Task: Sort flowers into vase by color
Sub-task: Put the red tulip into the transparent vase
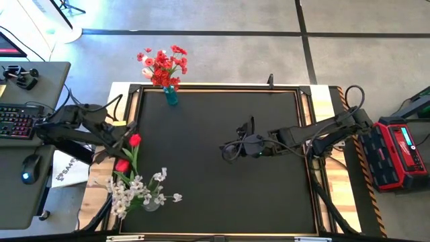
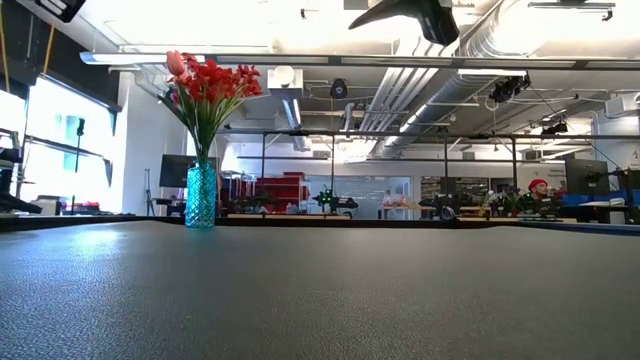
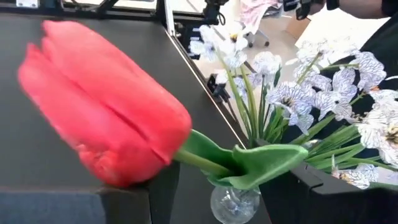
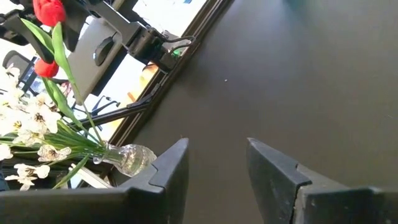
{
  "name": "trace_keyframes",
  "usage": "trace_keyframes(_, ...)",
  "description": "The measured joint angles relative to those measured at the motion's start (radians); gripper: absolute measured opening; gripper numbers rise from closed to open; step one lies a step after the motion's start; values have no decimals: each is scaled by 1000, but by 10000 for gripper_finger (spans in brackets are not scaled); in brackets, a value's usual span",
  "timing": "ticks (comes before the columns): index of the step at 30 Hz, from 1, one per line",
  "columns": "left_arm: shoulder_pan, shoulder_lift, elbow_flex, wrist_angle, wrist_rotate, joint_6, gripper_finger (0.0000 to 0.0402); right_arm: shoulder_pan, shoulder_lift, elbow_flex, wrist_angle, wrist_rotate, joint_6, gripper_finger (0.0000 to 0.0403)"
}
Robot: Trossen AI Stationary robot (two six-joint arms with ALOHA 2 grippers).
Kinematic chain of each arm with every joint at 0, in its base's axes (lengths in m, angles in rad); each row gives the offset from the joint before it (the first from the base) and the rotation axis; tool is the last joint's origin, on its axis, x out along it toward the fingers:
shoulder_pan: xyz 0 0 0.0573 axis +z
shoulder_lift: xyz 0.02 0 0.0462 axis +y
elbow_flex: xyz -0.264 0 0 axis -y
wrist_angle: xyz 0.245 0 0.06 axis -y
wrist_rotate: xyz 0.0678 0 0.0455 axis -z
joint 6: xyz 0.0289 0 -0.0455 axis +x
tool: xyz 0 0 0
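A red tulip (image 3: pixel 106 106) fills the left wrist view, and its green stem (image 3: pixel 199 163) runs down toward a clear glass vase (image 3: pixel 233 202). That vase (image 1: pixel 151 202) stands near the table's near-left corner and holds white blossoms (image 1: pixel 138 188) and a second red tulip (image 1: pixel 121 165). My left gripper (image 3: pixel 217 180) is open, with its fingers on either side of the upper tulip's (image 1: pixel 135 140) stem. A blue vase (image 1: pixel 170 96) of red flowers (image 2: pixel 205 85) stands at the far edge. My right gripper (image 4: pixel 217 146) hovers open over mid-table (image 1: pixel 227 151). My left gripper has its open fingers on either side of the tulip's stem just below the bloom (image 3: pixel 186 158), coming level from the table's left side. A green leaf (image 3: pixel 267 163) lies over one finger (image 3: pixel 311 186). I cannot tell whether the fingers touch the stem.
The black mat (image 1: pixel 222 188) lies bare between the two vases and around my right gripper. A raised frame (image 1: pixel 306 134) borders the table. A keyboard and mouse (image 1: pixel 27 168) sit on a side desk to the left, and a red device (image 1: pixel 403 151) stands to the right.
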Motion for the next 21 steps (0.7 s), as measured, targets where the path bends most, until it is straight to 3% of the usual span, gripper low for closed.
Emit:
trace_keyframes(5,0,0,22,-3,9,4,186,0,0,0,0,-6,0,145)
trace_keyframes(9,0,0,32,7,76,12,185,0,0,0,0,-7,-8,145)
trace_keyframes(21,0,0,34,150,182,-13,152,0,0,0,-1,-7,-45,145)
